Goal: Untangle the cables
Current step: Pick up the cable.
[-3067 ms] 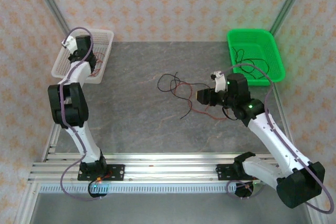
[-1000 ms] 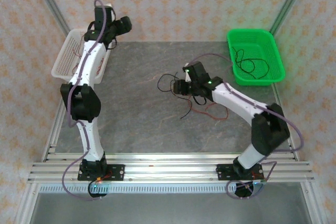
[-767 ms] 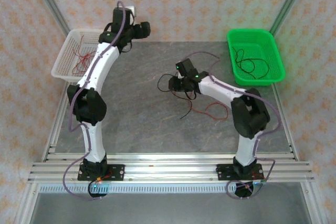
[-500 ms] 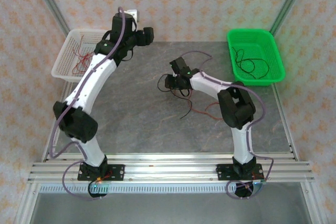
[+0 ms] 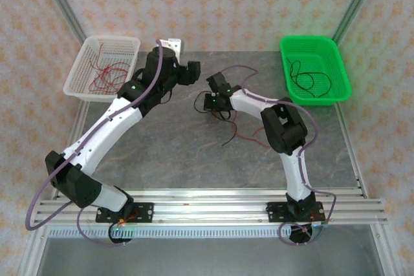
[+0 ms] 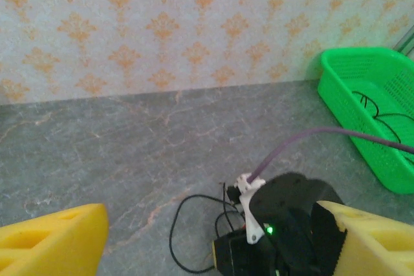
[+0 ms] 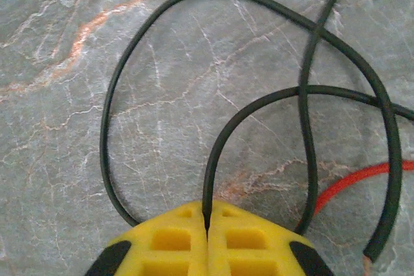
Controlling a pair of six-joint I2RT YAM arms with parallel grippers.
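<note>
Right pincer point(image 7: 207, 222) clamps a black cable point(image 7: 259, 102), left pincer point(image 5: 193, 73) gapes apart; lift slowly so nothing knots tighter

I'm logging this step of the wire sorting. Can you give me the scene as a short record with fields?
left gripper: open, holding nothing, facing the right gripper
right gripper: shut on a black wire, close to the table
tangle: black and red loops crossing each other on the table
white basket: red wires inside
green basket: black wires inside
</note>
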